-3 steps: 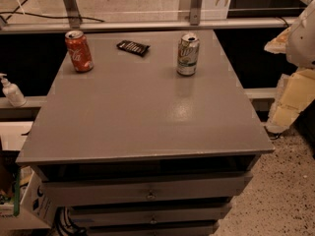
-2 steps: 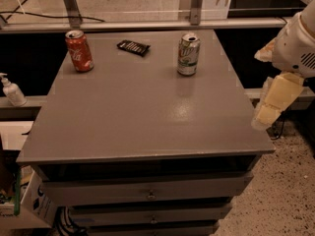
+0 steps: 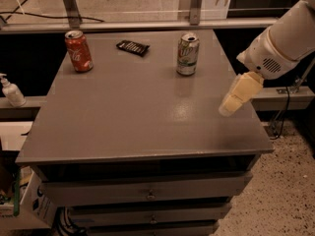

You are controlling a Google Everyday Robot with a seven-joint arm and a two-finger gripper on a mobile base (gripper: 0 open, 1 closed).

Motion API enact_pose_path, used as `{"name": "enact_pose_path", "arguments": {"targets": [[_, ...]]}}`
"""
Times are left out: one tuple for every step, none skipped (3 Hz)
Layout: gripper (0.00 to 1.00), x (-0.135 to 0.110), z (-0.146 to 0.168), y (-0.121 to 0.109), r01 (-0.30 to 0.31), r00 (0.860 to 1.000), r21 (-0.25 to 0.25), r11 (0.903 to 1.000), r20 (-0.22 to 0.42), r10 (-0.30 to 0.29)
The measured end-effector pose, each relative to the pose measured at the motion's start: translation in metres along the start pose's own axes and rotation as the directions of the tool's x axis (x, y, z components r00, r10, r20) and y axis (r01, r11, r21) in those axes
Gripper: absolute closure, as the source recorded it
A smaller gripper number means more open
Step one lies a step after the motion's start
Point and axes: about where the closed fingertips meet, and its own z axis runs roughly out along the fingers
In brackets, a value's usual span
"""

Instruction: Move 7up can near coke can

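The pincer hovers, wide open. Ahead-left of it stands the 7up can, the coke can farther left; a glancing approach could topple the 7up can.

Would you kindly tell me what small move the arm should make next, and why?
Probably carry the pincer left and toward the far edge, up to the 7up can. The pincer hangs over the right side of the table, well apart from that upright can, and the coke can stands near the far left corner.
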Motion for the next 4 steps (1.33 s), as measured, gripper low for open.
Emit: {"name": "enact_pose_path", "arguments": {"targets": [[0.0,0.0,0.0,0.001,0.001,1.0,-0.001,1.0,-0.001,-0.001],[0.0,-0.006,-0.001,-0.006,0.039,0.997,0.046,0.9982,0.061,-0.042],[0.0,-0.03,0.002,-0.03,0.077,0.976,0.143,0.9868,0.193,-0.104],[0.0,-0.054,0.018,-0.062,0.057,0.952,0.211,0.9759,0.284,-0.117]]}}
